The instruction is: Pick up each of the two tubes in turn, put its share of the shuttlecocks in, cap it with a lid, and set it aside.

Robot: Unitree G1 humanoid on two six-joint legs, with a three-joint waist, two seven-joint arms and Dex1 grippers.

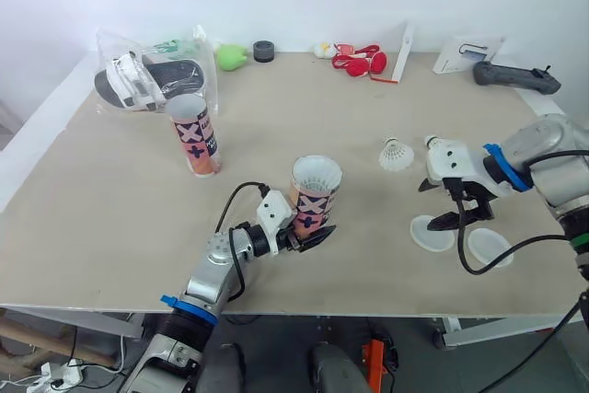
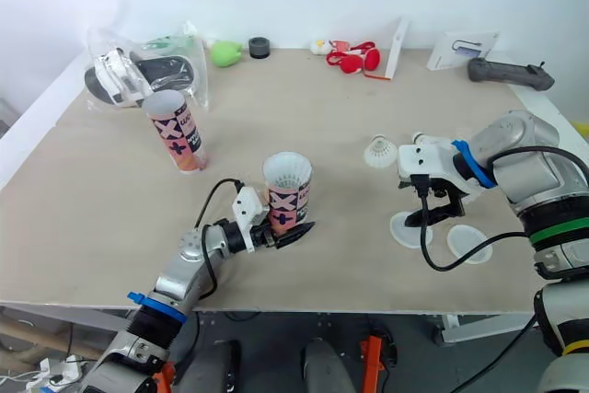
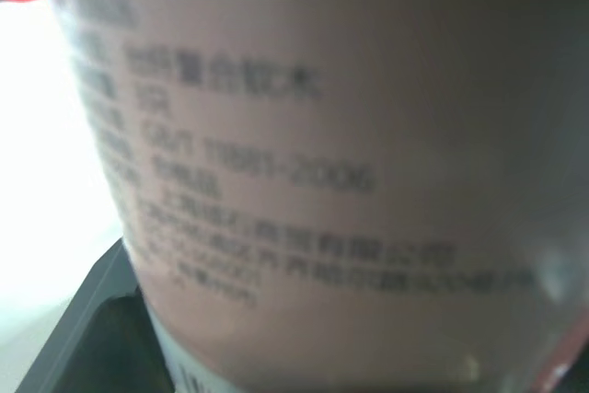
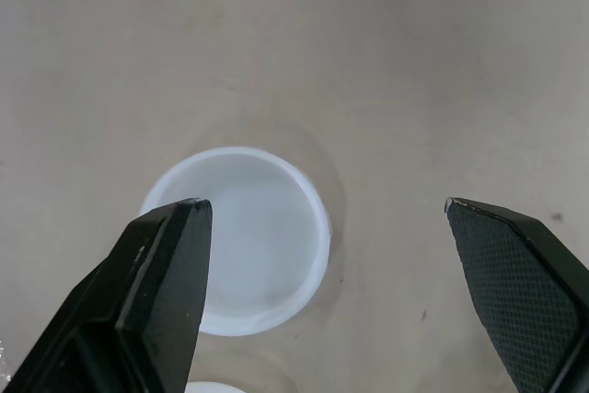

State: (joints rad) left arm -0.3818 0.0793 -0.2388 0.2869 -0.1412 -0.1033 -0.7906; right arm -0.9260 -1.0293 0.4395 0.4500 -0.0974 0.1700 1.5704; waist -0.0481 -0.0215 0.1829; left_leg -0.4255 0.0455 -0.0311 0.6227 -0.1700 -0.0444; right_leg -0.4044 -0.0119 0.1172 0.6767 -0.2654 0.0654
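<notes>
A pink patterned tube [image 1: 313, 198] stands near the table's front edge, white shuttlecock feathers showing at its open mouth. My left gripper [image 1: 308, 232] is shut on its lower part; its printed wall [image 3: 294, 163] looms close in the left wrist view. The second tube [image 1: 193, 135] stands upright farther back on the left. A loose shuttlecock [image 1: 396, 155] lies right of centre. Two white lids [image 1: 431, 233] [image 1: 489, 246] lie flat at the front right. My right gripper [image 4: 324, 209] hangs open just above the nearer lid [image 4: 244, 241], with nothing held.
Along the back edge are a clear bag with sandals [image 1: 147, 78], a green object [image 1: 232, 57], a black roll [image 1: 264, 50], red items [image 1: 361, 63], an upright white card [image 1: 402, 52], a white box [image 1: 465, 52] and a black controller [image 1: 515, 75].
</notes>
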